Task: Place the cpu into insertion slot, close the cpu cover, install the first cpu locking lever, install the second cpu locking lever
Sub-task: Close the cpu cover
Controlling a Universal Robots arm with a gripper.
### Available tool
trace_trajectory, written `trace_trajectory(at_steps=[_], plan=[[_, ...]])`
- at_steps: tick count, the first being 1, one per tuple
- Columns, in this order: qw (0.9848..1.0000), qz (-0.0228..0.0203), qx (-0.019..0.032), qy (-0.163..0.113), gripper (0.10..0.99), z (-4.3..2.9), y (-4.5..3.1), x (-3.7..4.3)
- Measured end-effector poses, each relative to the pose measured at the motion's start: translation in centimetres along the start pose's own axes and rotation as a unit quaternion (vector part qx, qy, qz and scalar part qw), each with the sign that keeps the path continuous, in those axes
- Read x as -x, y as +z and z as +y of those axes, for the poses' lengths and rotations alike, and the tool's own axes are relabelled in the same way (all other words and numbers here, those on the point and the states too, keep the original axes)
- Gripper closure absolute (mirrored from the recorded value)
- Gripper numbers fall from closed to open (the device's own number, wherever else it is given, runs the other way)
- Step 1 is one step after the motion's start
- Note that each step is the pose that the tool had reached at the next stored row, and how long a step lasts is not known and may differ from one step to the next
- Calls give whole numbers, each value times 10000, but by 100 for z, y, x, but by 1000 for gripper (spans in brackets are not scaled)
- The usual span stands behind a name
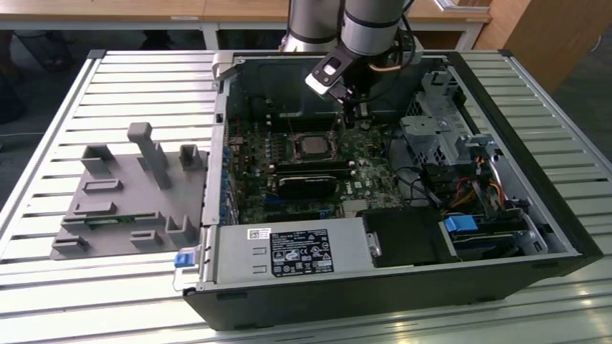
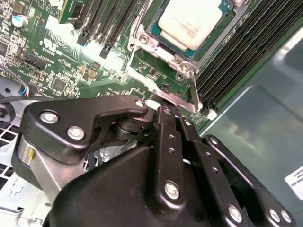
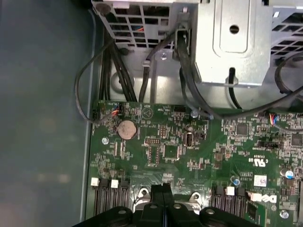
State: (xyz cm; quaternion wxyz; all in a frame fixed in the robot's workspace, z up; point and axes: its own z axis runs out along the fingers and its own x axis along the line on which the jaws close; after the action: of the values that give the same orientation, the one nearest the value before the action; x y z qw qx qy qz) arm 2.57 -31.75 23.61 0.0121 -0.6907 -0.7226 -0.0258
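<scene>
In the exterior view the claw (image 1: pixel 352 112) hangs inside the open black case (image 1: pixel 383 295), at 1 o'clock of the cpu (image 1: pixel 311 145). The cpu sits in the slot (image 1: pixel 291 142) on the green board (image 1: pixel 373 175). A grey moulded fixture (image 1: pixel 125 193) lies on the slatted bench (image 1: pixel 57 301) at 9 o'clock of the case.

The second wrist view adds the cpu's matte silvery top, its bare blue-green edge, and a bright lever (image 2: pixel 194 92).

The first wrist view shows the black fingers (image 3: pixel 155 193) pressed together, a round coin cell (image 3: pixel 127 128) and black cables (image 3: pixel 90 75).
</scene>
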Motion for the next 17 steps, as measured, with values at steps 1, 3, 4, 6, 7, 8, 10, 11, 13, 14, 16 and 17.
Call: trace_trajectory(at_steps=[1, 3, 4, 6, 7, 8, 10, 11, 13, 14, 16, 17], plan=[[10000, 0, 0, 0, 980, -11, 2, 0], [10000, 1, 0, 0, 980, -30, 5, -1], [10000, 1, 0, 0, 980, -41, 6, -2], [10000, 1, 0, 0, 980, -61, 9, -2], [10000, 1, 0, 0, 980, -71, 11, -2], [10000, 1, 0, 0, 980, -81, 12, -3], [10000, 0, 0, 0, 980, -95, 15, -4], [10000, 0, 1, 0, 980, -103, 17, -4], [10000, -1, 0, 0, 980, -123, 20, -5], [10000, -1, 0, 0, 980, -130, 22, -5], [10000, -2, 0, 0, 980, -151, 25, -6], [10000, -2, 1, 0, 980, -158, 28, -6]])
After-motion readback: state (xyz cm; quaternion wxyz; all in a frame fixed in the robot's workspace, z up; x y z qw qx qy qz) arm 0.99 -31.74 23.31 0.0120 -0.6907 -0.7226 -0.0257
